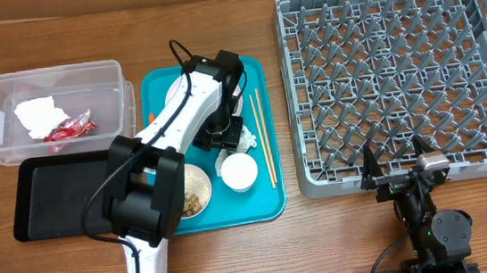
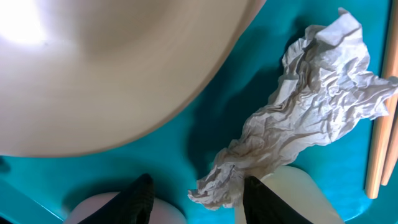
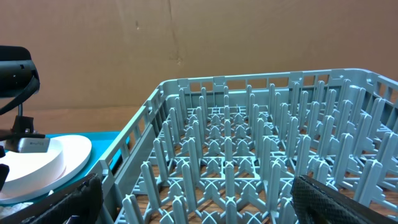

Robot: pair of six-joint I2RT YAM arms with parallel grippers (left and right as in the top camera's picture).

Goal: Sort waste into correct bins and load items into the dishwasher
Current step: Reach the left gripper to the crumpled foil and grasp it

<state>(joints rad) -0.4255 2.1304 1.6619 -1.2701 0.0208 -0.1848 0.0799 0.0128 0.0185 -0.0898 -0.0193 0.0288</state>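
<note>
On the teal tray (image 1: 268, 204), crumpled white paper (image 1: 246, 140) lies beside the wooden chopsticks (image 1: 262, 135). My left gripper (image 1: 226, 138) hangs low over it. In the left wrist view the paper (image 2: 311, 106) stretches down between the parted fingers of the left gripper (image 2: 198, 183). Its end touches the right finger, and the left finger stands clear of it. A white plate (image 2: 112, 62) fills the upper left. A white cup (image 1: 239, 172) and a bowl of food scraps (image 1: 197, 190) sit nearer the front. My right gripper (image 1: 395, 153) stands open at the dishwasher's (image 1: 398, 68) front edge.
The clear tub (image 1: 50, 79) at the left holds a white tissue (image 1: 40, 116) and a red wrapper (image 1: 72, 128). The black tray (image 1: 52, 195) lies in front of it. In the right wrist view the rack's pegs (image 3: 261, 143) rise between the fingers of the right gripper (image 3: 196, 186).
</note>
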